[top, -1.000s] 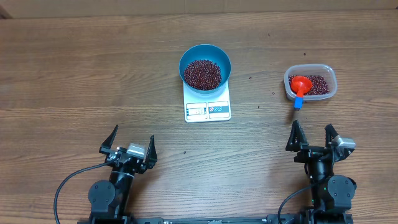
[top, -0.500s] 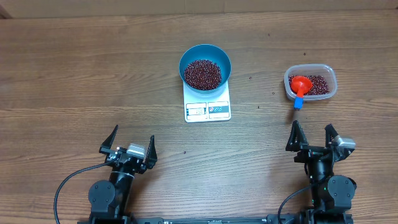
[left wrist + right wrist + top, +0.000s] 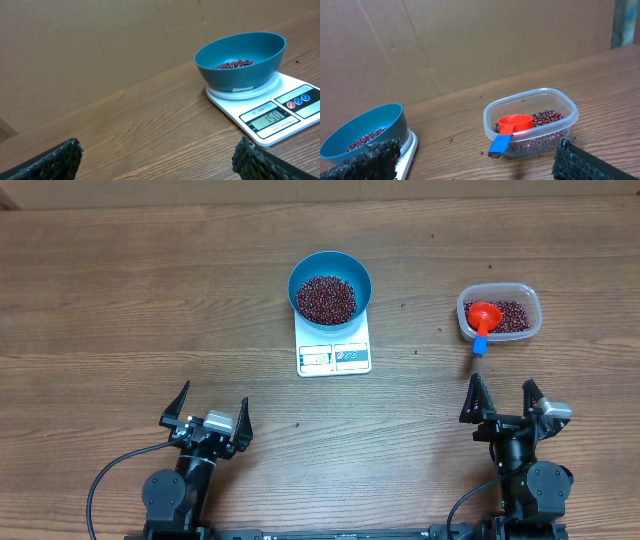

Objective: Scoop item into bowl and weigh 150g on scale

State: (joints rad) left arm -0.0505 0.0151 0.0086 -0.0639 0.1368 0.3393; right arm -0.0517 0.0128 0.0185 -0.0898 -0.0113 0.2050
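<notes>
Bowl (image 3: 330, 258) of beans (image 3: 325, 299) sits on scale (image 3: 334, 358), beyond gaping left claw (image 3: 215, 393) and gaping right claw (image 3: 501, 383).

**Setting:** robot test bench, a lab-type workspace rather than a home kitchen.

- Wood-grain table (image 3: 120, 300) is carrying the whole set-up.
- Plain brown cardboard sheet (image 3: 100, 45) is standing along the far edge as a backdrop.
- Left arm (image 3: 178, 490) and right arm (image 3: 535, 480) are sitting at the near edge, with a black cable (image 3: 100, 478) looping out from the left one.
- A few kitchen items are standing on the bare wood: scale (image 3: 334, 350) with bowl (image 3: 330, 262) in the middle, and a clear plastic tub (image 3: 527, 298) to the right.
</notes>
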